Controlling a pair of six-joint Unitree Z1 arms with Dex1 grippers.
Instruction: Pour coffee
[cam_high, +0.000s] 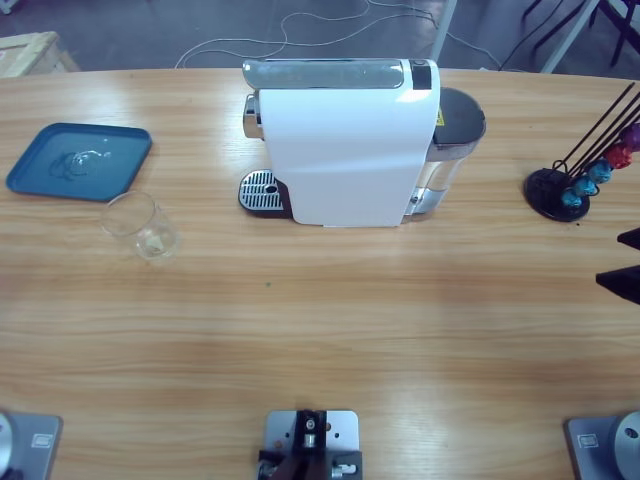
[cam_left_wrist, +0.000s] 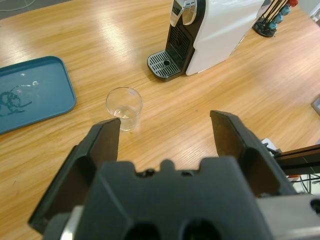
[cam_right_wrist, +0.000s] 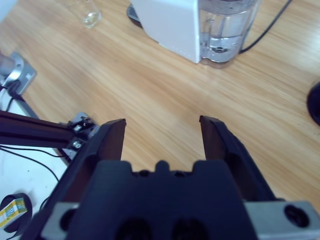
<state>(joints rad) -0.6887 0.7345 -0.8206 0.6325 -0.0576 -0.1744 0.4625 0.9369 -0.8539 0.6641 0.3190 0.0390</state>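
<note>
A clear drinking glass (cam_high: 140, 225) stands upright on the table, left of the white coffee machine (cam_high: 340, 150) and its drip grate (cam_high: 262, 192). No dark coffee shows in the glass (cam_left_wrist: 124, 107); it looks clear. My left gripper (cam_left_wrist: 165, 125) hovers open above the table, short of the glass, holding nothing. My right gripper (cam_right_wrist: 162, 125) is open and empty too, well back from the machine (cam_right_wrist: 170, 20); only its black tips (cam_high: 612, 258) show at the high view's right edge. The left gripper is outside the high view.
A blue tray (cam_high: 80, 160) with a few water drops lies at the far left, behind the glass. A black capsule holder (cam_high: 575, 190) with coloured capsules stands at the right. The machine's water tank (cam_right_wrist: 225, 30) and cord sit at its back.
</note>
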